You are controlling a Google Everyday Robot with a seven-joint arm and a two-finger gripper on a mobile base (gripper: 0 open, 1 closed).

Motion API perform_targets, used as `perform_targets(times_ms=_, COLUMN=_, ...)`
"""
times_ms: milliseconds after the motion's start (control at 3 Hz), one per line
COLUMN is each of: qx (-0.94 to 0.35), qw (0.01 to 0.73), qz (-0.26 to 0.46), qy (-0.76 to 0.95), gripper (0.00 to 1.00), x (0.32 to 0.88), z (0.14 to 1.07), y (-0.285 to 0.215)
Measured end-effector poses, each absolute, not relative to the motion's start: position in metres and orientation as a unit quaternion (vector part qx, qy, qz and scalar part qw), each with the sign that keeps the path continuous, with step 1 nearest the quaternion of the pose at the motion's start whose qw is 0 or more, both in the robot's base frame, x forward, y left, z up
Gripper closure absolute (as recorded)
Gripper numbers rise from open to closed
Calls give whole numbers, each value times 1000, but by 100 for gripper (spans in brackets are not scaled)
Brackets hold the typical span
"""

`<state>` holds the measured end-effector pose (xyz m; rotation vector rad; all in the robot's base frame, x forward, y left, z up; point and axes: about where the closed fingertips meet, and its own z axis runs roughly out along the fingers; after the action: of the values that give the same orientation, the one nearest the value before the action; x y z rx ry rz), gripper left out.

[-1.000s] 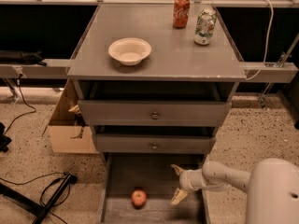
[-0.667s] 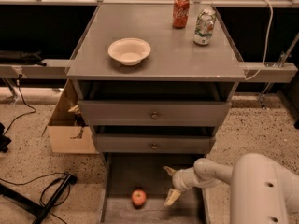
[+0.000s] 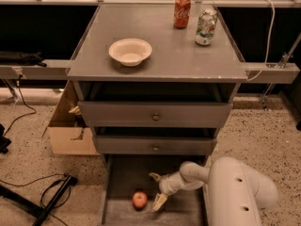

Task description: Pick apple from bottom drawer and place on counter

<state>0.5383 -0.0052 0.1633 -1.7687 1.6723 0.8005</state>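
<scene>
Apple unmoved in bottom drawer, gripper shifted left, now just beside it, jaws spread apart.

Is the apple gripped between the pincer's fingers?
No, the apple lies on the floor of the bottom drawer, beside the open pincer and not between its fingers.

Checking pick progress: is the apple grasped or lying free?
Lying free. The apple rests on the bottom drawer floor; the open gripper sits beside it, image right, not around it.
</scene>
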Motion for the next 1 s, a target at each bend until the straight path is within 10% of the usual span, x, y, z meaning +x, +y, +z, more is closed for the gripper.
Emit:
perform_targets(times_ms=667, qx=-655, qw=295, qz=340, qy=606, gripper=0, x=522, z=145, y=41)
perform_targets(times_ms=1000, qx=-655, qw=293, qz=363, qy=594, gripper=25, x=507, z=137, y=62)
